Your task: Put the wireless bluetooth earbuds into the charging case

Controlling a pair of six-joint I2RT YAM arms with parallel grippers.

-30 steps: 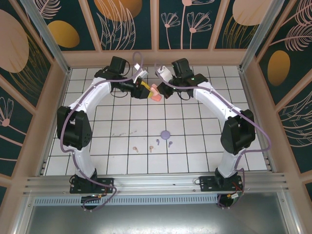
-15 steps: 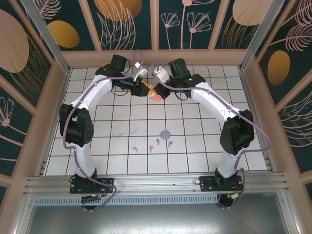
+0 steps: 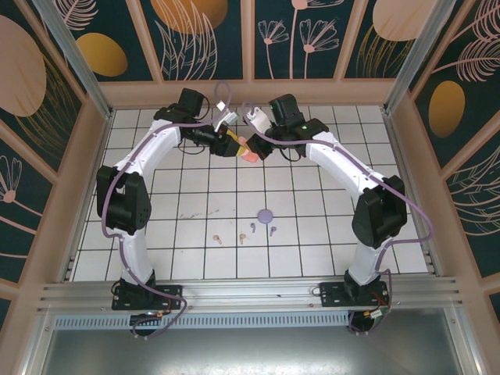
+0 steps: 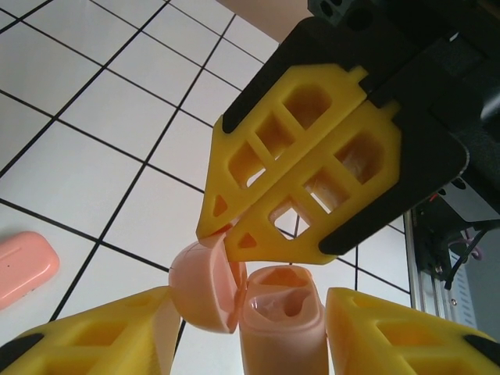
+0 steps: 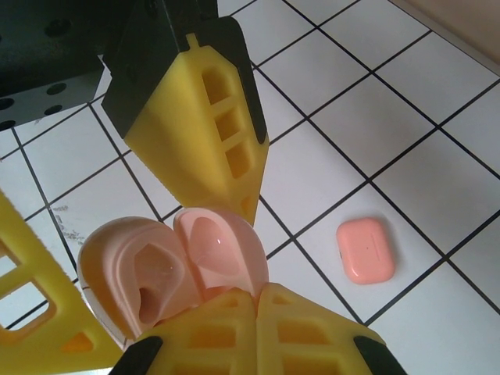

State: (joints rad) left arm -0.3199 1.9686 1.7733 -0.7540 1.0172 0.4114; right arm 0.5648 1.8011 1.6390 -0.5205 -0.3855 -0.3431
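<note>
Above the far side of the tabletop (image 3: 156,258), the left end effector (image 4: 250,316) grasps the open pink case (image 4: 281,336). The right end effector (image 4: 223,231), nearly closed, pinches its lid by the rim. Best held level. The earbuds (image 3: 242,238) lie nearer, mid-tabletop.

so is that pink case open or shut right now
Open: the pink charging case has its lid swung aside from the body, inner wells exposed.
</note>
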